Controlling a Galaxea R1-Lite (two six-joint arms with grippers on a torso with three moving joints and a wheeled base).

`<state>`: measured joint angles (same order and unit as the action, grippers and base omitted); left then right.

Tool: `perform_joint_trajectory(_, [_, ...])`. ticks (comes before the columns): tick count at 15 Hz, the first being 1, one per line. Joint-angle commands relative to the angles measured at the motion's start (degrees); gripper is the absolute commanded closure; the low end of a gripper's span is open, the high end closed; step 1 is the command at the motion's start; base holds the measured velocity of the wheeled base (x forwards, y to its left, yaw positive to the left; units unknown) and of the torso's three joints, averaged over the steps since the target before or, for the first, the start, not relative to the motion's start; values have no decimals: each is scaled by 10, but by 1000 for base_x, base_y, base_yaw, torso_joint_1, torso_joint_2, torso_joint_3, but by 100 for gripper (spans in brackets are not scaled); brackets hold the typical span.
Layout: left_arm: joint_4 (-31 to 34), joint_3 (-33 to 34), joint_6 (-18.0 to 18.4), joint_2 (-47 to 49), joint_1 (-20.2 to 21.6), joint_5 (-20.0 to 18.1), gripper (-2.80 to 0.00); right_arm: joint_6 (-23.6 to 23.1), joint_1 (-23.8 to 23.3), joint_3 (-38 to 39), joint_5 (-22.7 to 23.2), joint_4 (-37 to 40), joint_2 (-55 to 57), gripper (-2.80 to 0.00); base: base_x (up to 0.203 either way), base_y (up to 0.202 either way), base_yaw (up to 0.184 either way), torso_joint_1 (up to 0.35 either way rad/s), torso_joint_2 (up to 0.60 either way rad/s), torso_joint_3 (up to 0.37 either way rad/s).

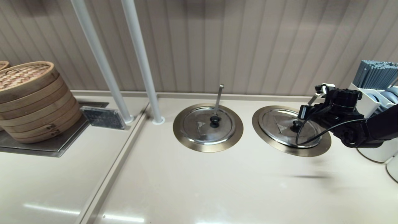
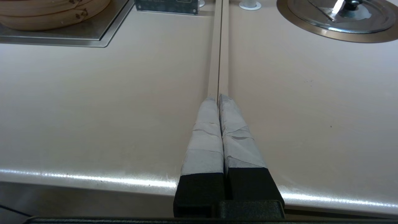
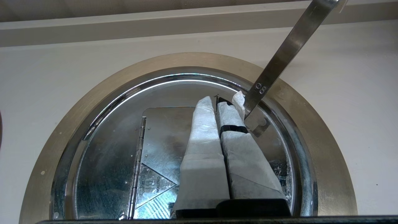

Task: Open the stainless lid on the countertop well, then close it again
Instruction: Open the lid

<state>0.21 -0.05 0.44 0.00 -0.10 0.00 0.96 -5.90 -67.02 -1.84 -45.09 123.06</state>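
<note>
The stainless lid lies flat in the countertop well, inside the brass-toned ring. Its black knob is bare, and the long ladle handle slants up behind it. My right gripper hovers just above the lid near the knob, shut with nothing between its fingers. In the right wrist view the lid shows a hinge and a triangular caution mark. There the gripper hides the knob, beside the ladle handle. My left gripper is shut over the counter seam near the front edge.
A twin lid with a near-vertical ladle handle sits left of the well. Stacked bamboo steamers stand far left and two white poles rise at the back. A white holder of grey sticks stands behind my right arm.
</note>
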Motion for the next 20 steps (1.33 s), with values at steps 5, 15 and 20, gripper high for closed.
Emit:
perform_joint_trajectory(5, [0,0,0,0,0,0,0,3,3,1,0,-3,2,0,0,0,0,0,0,0])
perform_joint_trajectory(15, [0,0,0,0,0,0,0,2,3,6,0,-26,19,0,0,0,0,0,0,0])
perform_joint_trajectory(20, [0,0,0,0,0,0,0,2,3,4,-4,-44,20,0,0,0,0,0,0,0])
